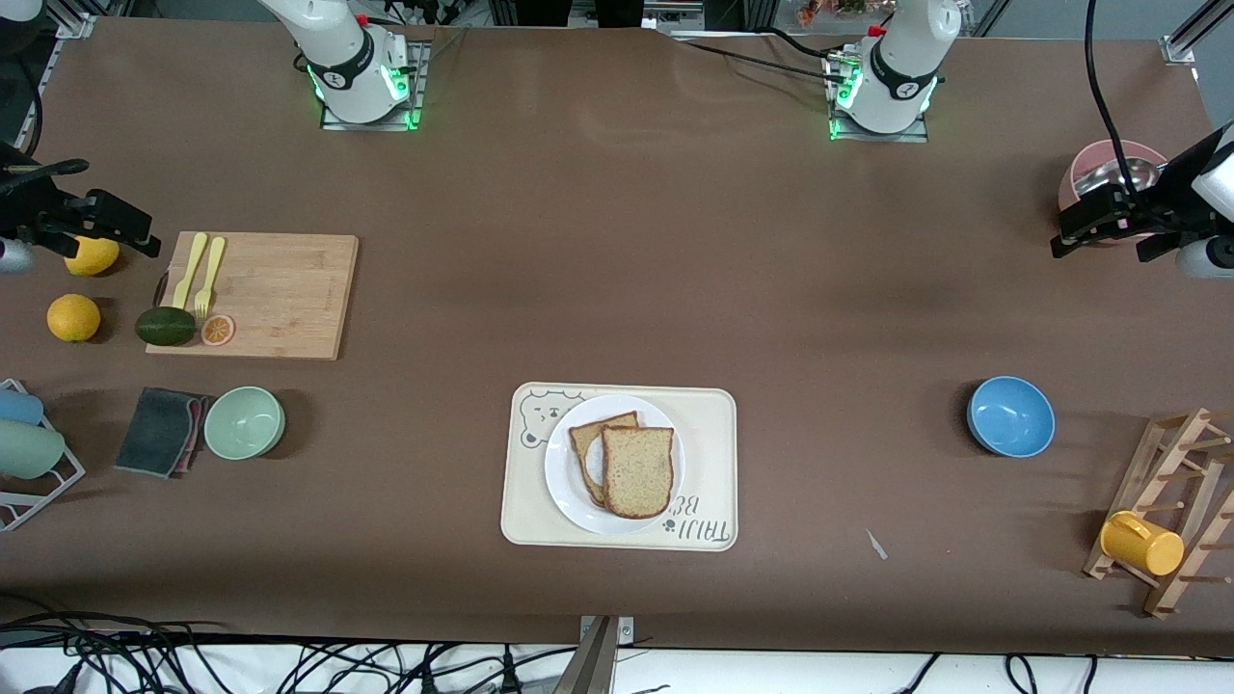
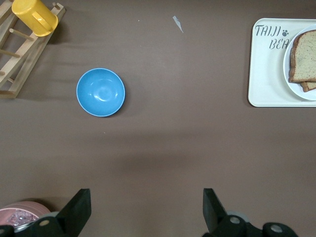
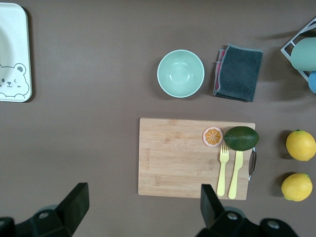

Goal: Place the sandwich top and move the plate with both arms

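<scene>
The tray (image 1: pixel 709 424) lay mid-table, near the front camera, bearing the plate (image 1: pixel 564 487); the sandwich top (image 1: pixel 637 470) sat on it, leaning over another slice, long axis running toward the bases. Left gripper (image 1: pixel 1085 229) hung over bare table near the pink bowl (image 1: pixel 1094 159), right gripper (image 1: pixel 120 229) near the cutting board, fingers spread, each empty, roughly equally far off.

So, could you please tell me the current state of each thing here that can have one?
sandwich top: on the plate, overlapping another slice
plate: on the tray
left hand: open, over bare table
right hand: open, near the cutting board
blue bowl: upright, empty
green bowl: upright, empty
yellow cup: hung on the rack
</scene>
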Controlling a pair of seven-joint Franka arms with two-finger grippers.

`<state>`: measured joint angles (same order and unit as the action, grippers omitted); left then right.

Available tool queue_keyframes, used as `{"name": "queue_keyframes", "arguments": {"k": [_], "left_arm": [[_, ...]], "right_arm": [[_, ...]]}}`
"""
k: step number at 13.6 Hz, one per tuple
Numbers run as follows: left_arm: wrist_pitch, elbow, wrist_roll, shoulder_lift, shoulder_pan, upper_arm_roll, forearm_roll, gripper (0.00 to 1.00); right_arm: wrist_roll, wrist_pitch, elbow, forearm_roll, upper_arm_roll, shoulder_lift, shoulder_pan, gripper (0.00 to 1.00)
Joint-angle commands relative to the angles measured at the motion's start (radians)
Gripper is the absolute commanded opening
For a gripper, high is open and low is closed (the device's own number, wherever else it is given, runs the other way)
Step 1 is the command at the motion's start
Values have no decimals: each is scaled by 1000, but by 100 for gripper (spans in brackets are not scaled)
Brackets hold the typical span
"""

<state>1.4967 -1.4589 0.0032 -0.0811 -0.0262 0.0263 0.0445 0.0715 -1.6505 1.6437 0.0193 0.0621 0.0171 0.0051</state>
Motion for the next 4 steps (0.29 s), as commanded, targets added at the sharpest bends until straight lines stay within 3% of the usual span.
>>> {"name": "queue_keyframes", "arguments": {"k": [1,4], "left_arm": [[-23,32,-17,-11,-1,4,-18,100],[-24,25,-17,-12,-3,3,-18,100]], "right_arm": [[1,0,2,-15,4,-8,7,100],[1,1,2,-13,5,-9,7,100]]}}
